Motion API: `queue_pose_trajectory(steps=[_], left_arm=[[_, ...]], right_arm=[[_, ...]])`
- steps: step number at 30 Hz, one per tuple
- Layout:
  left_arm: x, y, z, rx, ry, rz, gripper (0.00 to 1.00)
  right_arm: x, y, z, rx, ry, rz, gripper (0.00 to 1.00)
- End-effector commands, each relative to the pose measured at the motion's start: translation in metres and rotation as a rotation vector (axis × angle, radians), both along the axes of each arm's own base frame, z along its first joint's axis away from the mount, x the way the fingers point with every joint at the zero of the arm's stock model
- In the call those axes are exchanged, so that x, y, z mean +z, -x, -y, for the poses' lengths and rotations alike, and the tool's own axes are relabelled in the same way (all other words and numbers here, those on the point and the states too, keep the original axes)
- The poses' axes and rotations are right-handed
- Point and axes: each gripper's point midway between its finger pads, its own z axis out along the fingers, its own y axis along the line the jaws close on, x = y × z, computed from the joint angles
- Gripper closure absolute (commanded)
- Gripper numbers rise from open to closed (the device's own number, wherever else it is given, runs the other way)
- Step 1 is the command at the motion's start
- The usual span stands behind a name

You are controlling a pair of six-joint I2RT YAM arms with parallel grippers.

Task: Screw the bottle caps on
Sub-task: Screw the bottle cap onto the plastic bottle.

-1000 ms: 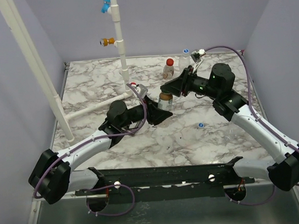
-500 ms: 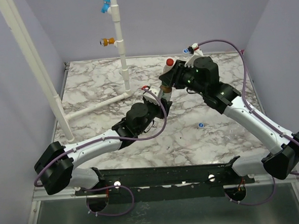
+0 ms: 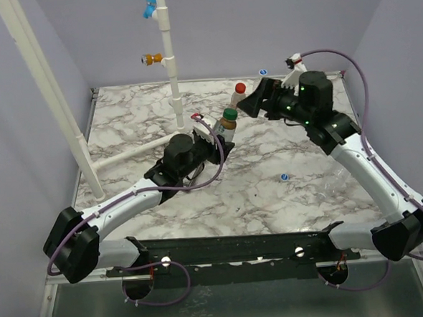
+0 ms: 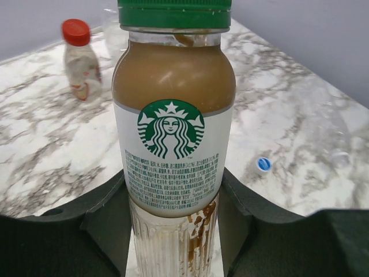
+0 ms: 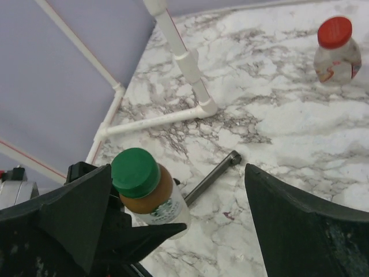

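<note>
My left gripper [image 3: 216, 142] is shut on the lower part of a coffee bottle [image 4: 173, 144], which stands upright above the marble table [image 3: 269, 155]. A green cap [image 4: 174, 12] sits on the bottle's neck. My right gripper [image 3: 254, 100] hangs open up and to the right of that cap. In the right wrist view the green cap [image 5: 134, 172] lies just inside the left finger [image 5: 75, 213], and nothing is held in the right gripper [image 5: 177, 173]. A small bottle with a red cap [image 3: 238, 96] stands behind. A white-and-blue cap [image 3: 284, 176] lies loose on the table.
A white pipe frame [image 3: 170, 67] with orange and blue fittings rises at the back left, and its foot runs along the table [image 5: 161, 118]. A dark grey rod [image 5: 213, 176] shows below the held bottle. A clear bottle with a blue-topped cap [image 3: 263, 72] stands at the back edge. Walls close in on three sides.
The right gripper, shut over the bottle's top earlier, has opened and pulled back to the right. The left gripper has carried the bottle slightly back and left.
</note>
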Motion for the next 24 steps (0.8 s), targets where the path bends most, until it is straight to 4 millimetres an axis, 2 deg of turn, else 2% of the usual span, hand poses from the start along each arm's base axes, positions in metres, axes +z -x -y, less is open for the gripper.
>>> queue_pose_trajectory(steps=[1,6,9,18,24], left_arm=[[0.016,0.059,0.016,-0.419,0.125,-0.074,1.0],[0.044,0.093,0.013,-0.649,0.264,-0.092,1.0],[0.054,0.106,0.011,-0.715,0.324,-0.106,1.0],[0.06,0.117,0.014,-0.797,0.398,-0.167,1.0],[0.059,0.116,0.018,-0.813,0.408,-0.208,1.0]], right_arm=[[0.036,0.029,0.001,0.321,-0.109,0.151,0.0],[0.041,0.072,-0.018,0.65,-0.216,0.221,0.01],[0.037,0.091,-0.023,0.781,-0.276,0.212,0.01],[0.039,0.101,-0.027,0.834,-0.347,0.222,0.08],[0.044,0.105,-0.035,0.829,-0.332,0.244,0.22]])
